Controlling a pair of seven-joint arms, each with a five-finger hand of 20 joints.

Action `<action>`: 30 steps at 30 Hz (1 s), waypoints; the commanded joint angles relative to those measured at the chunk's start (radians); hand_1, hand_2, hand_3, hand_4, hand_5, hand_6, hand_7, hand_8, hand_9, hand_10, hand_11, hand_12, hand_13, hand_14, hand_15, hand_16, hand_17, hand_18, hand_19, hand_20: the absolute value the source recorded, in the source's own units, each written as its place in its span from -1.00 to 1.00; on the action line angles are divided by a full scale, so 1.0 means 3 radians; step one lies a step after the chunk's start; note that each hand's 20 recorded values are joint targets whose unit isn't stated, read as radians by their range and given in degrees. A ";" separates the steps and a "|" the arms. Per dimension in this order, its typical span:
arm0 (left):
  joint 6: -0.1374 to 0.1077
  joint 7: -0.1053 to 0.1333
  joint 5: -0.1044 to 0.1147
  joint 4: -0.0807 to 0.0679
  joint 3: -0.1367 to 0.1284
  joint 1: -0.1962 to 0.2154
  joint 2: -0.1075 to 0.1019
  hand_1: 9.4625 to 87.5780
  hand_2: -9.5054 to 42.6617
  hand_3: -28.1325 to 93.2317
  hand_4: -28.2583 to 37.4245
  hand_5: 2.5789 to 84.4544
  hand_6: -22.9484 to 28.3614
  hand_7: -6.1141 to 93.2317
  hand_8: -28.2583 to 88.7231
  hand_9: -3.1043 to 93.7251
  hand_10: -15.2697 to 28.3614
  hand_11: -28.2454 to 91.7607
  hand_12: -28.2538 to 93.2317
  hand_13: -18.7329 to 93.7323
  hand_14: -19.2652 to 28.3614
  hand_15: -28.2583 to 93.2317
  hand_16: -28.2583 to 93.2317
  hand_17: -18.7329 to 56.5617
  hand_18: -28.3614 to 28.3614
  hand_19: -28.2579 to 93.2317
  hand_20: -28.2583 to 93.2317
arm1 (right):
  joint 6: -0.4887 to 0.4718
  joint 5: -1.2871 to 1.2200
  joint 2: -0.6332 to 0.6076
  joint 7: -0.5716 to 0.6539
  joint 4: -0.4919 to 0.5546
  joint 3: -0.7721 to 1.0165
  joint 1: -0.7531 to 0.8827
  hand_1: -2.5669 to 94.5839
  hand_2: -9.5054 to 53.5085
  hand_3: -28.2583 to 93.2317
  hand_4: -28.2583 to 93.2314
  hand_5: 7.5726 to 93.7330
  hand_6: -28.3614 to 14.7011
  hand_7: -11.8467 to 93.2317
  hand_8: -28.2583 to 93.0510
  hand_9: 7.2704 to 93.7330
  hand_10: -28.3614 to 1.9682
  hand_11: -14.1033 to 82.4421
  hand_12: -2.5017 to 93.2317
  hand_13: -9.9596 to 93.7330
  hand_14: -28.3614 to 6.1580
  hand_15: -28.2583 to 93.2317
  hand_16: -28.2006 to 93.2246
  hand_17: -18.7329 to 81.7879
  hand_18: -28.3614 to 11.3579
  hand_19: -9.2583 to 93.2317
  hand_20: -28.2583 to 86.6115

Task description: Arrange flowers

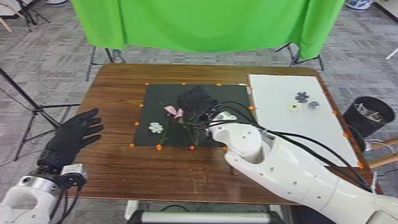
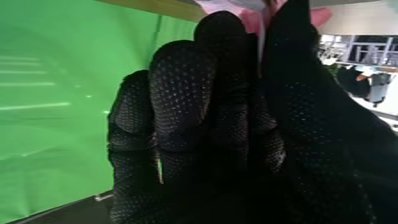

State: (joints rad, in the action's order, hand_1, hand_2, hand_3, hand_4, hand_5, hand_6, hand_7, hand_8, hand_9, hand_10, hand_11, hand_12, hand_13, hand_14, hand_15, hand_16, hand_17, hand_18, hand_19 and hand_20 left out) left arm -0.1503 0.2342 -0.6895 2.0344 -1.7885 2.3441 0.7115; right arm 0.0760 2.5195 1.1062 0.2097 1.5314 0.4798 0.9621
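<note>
1. Flower with pink petals [image 1: 172, 111] shows just left of the black-gloved right hand [image 1: 197, 100], over the dark rectangular mat [image 1: 156, 95].
2. The right hand's thumb and fingers pinch it; a pale strip [image 2: 262, 42], probably its stem, runs lengthwise between them.
3. The black-gloved left hand [image 1: 75, 131] is farther off, fingers loosely spread.
4. The white-petalled flower [image 1: 156, 128] lies near, towards the robot's left; setting the pink bloom down likely means clearing it.
</note>
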 commanded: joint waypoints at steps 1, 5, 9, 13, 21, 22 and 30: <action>0.0027 -0.0016 -0.0001 -0.0004 0.0004 0.0019 -0.0007 -0.53 -0.92 0.60 -0.89 -0.38 0.04 -0.37 -0.74 -0.47 0.24 -0.02 -0.28 -0.36 0.37 0.10 -0.54 -0.70 0.76 0.27 -0.36 | -0.0052 0.0001 0.0029 0.0069 -0.0024 0.0017 -0.0042 -0.09 -1.00 0.75 -1.00 0.42 0.52 0.13 -0.60 0.76 0.55 -0.17 -0.17 0.64 0.47 0.50 -0.18 -0.05 -0.49 0.73 0.11; 0.0022 -0.0026 -0.0002 -0.0004 0.0010 0.0008 0.0000 -0.53 -0.92 0.60 -0.89 -0.39 0.04 -0.37 -0.74 -0.47 0.24 -0.02 -0.28 -0.36 0.37 0.11 -0.54 -0.71 0.76 0.27 -0.36 | -0.0078 -0.0038 0.0039 0.0077 -0.0021 0.0029 -0.0031 -0.14 -1.00 0.73 -1.00 0.41 0.50 0.13 -0.60 0.71 0.48 -0.06 -0.27 0.63 0.46 0.51 -0.19 -0.05 -0.50 0.73 0.11; 0.0015 -0.0013 0.0006 -0.0008 0.0019 0.0002 -0.0008 -0.53 -0.92 0.61 -0.89 -0.38 0.04 -0.37 -0.74 -0.47 0.24 -0.02 -0.28 -0.36 0.37 0.10 -0.54 -0.70 0.76 0.27 -0.36 | -0.0076 -0.0027 0.0054 0.0072 -0.0025 0.0048 -0.0024 -0.14 -1.00 0.72 -1.00 0.41 0.50 0.12 -0.60 0.70 0.45 -0.04 -0.31 0.63 0.45 0.51 -0.19 -0.06 -0.50 0.73 0.12; 0.0022 -0.0020 0.0003 -0.0007 0.0015 0.0001 -0.0010 -0.53 -0.92 0.60 -0.89 -0.38 0.04 -0.37 -0.74 -0.47 0.24 -0.02 -0.28 -0.36 0.37 0.11 -0.54 -0.70 0.76 0.27 -0.37 | -0.0110 -0.0032 0.0044 0.0100 -0.0012 0.0061 -0.0029 -0.16 -1.00 0.72 -1.00 0.40 0.50 0.12 -0.61 0.68 0.43 0.01 -0.39 0.62 0.45 0.51 -0.19 -0.06 -0.50 0.73 0.12; 0.0016 -0.0016 0.0010 -0.0003 0.0014 0.0010 -0.0005 -0.53 -0.91 0.60 -0.89 -0.38 0.04 -0.37 -0.74 -0.47 0.24 -0.02 -0.28 -0.36 0.37 0.11 -0.54 -0.70 0.76 0.27 -0.36 | -0.0287 -0.0018 0.0049 0.0061 0.0010 0.0178 0.0030 -0.28 -1.00 0.74 -1.00 0.39 0.50 0.05 -0.60 0.65 0.40 0.02 -0.42 0.60 0.43 0.52 -0.18 -0.08 -0.51 0.73 0.12; 0.0008 -0.0006 0.0015 -0.0004 0.0018 0.0011 -0.0012 -0.53 -0.91 0.60 -0.89 -0.38 0.04 -0.37 -0.74 -0.47 0.24 -0.02 -0.28 -0.36 0.37 0.11 -0.54 -0.70 0.76 0.27 -0.37 | -0.0275 -0.0030 0.0043 0.0063 0.0005 0.0164 0.0018 -0.29 -1.00 0.74 -1.00 0.39 0.50 0.03 -0.60 0.65 0.39 0.02 -0.42 0.60 0.42 0.52 -0.18 -0.08 -0.51 0.73 0.13; 0.0019 -0.0012 0.0012 -0.0010 0.0024 0.0004 -0.0011 -0.53 -0.91 0.60 -0.89 -0.38 0.04 -0.37 -0.74 -0.47 0.24 -0.02 -0.28 -0.36 0.37 0.11 -0.54 -0.70 0.76 0.27 -0.36 | -0.0309 -0.0013 0.0049 -0.0028 0.0036 0.0226 0.0077 -0.43 -1.00 0.80 -1.00 0.39 0.53 0.00 -0.86 0.61 0.36 0.03 -0.43 0.57 0.41 0.54 -0.19 -0.09 -0.53 0.72 0.14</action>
State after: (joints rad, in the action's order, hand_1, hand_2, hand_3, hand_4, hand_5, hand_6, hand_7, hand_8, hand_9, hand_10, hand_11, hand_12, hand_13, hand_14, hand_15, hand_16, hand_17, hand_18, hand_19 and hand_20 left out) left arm -0.1504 0.2348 -0.6887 2.0338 -1.7847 2.3407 0.7077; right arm -0.0049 2.5029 1.1173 0.2245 1.5271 0.5286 0.9728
